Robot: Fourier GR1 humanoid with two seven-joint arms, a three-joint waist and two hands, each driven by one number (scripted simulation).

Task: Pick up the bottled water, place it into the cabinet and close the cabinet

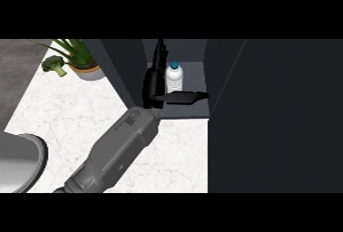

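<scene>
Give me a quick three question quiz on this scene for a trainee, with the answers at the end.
1. True or false: the bottled water stands upright inside the cabinet.
2. Multiple choice: what lies beside the potted plant? A a lemon; B broccoli; C a mug.
3. Fill in: the left hand next to the bottled water has its fingers ____ (straight or curled).
Key: 1 true; 2 B; 3 straight.
</scene>
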